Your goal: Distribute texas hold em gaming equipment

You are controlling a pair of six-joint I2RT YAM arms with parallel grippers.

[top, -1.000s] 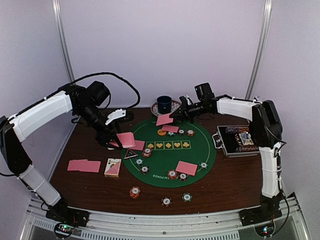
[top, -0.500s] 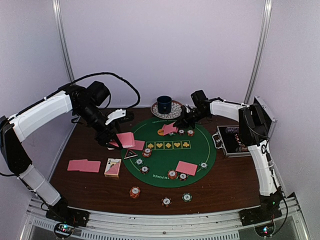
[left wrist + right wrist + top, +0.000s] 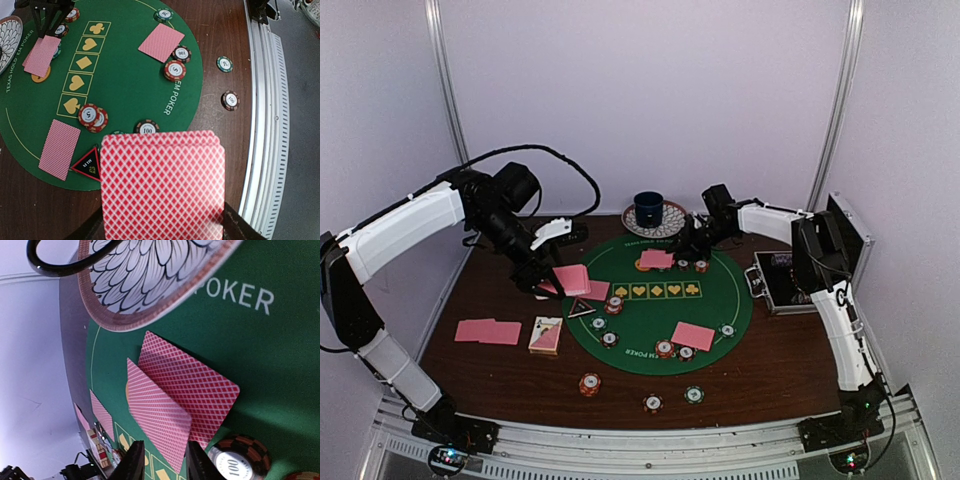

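**Change.** One second back, the right gripper (image 3: 164, 446) carries a pink-backed playing card (image 3: 157, 415) in the air over the 12 o'clock rim of the round green felt mat (image 3: 125, 85). Now that card lies on the felt there, overlapping a second face-down card (image 3: 200, 385). The fingers stand parted on either side of its near corner with no pinch visible, so I read the card as released.

**Meaning.** The 12 o'clock seat has its two hole cards, and that deal looks finished.

**Left gripper** (image 3: 538, 277). It sits at the mat's 9 o'clock edge, pressed onto a fanned stack of pink-backed cards (image 3: 162, 185) held clear of the table. I take this to be the supply for seats not yet served.

**Other cards.** A single face-down card (image 3: 692, 335) lies at 5 o'clock on the mat.

**Writing.**
- The mat rim reads "TEXAS HOLD 'EM POKER" in white; the right wrist view catches only "OKER".
- A black edge-striped chip (image 3: 181, 53) reads "100".
- A red edge-striped chip (image 3: 174, 70) reads "5".
- The black-red triangle marker (image 3: 88, 164) bears small lettering, too fine to read.
- No brand names are visible.
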